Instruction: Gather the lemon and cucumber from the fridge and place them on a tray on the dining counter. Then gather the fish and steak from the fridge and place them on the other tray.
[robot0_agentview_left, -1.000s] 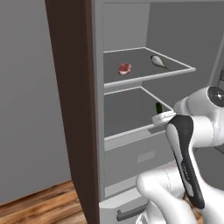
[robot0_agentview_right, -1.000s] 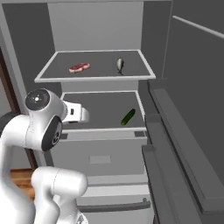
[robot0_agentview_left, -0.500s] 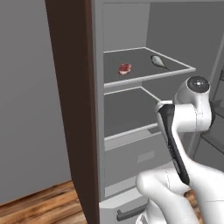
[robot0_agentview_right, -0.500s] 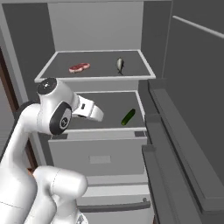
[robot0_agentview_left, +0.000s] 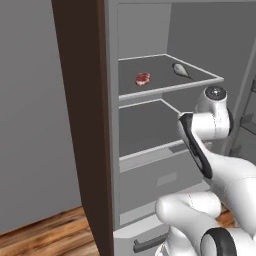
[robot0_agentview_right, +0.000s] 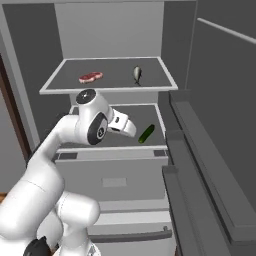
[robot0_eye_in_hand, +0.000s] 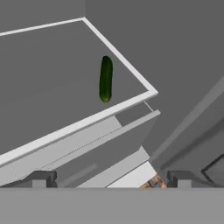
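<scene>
Fridge (robot0_agentview_right: 210, 75) door's open, cucumber (robot0_agentview_right: 146, 134) lies loose near the lower shelf's front right corner, and the gripper (robot0_agentview_right: 131, 131) is still short of it, out in front of the shelf, jaws wide open, probably lining up a grab.

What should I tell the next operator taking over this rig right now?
Gripper: open, holding nothing, fingers short of the lower shelf's front edge.
Fridge: door open.
Cucumber: on the lower shelf, near its front right corner.
Steak and fish: on the upper shelf.
Lemon and trays: location unknown.
Done: nothing confirmed.
Left: grasp the cucumber, then the rest.
</scene>
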